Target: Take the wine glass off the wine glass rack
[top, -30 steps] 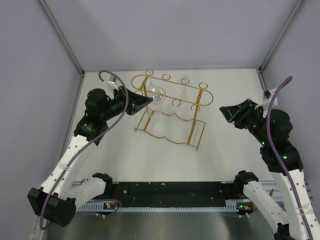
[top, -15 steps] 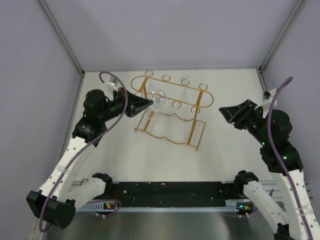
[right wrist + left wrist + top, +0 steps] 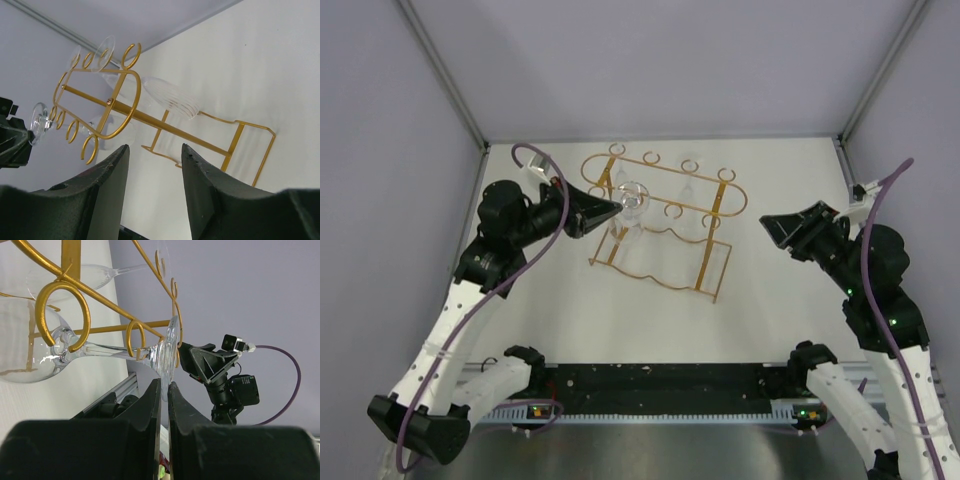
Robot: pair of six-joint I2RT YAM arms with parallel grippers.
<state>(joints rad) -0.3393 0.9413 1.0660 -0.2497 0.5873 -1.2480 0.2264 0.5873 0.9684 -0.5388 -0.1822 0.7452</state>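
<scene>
Since a second ago, my left arm has moved a little, and the wine glass (image 3: 632,197) has come with it toward the near left end of the wine glass rack (image 3: 710,240). The left arm rises from its base, bends at the elbow and reaches rightward, so the left gripper (image 3: 613,207) points level at the rack's left end. Its fingers (image 3: 155,395) stand almost together, pinched on the lower rim of the glass's round foot (image 3: 171,347).

My right arm stands folded at the right side of the table (image 3: 790,300). The right gripper (image 3: 772,222) faces left toward the rack and is well apart from it. Its jaws are spread with nothing between them, and the wrist view shows the rack through the gap.

The glass is clear and colourless. From my left wrist, its thin stem (image 3: 105,347) runs across the curled gold loops at the rail ends, with the rounded bowl on the far side and the foot edge-on at my fingertips. Whether the stem has cleared the loops I cannot tell. A second glass (image 3: 170,97) hangs further along the rails.
</scene>
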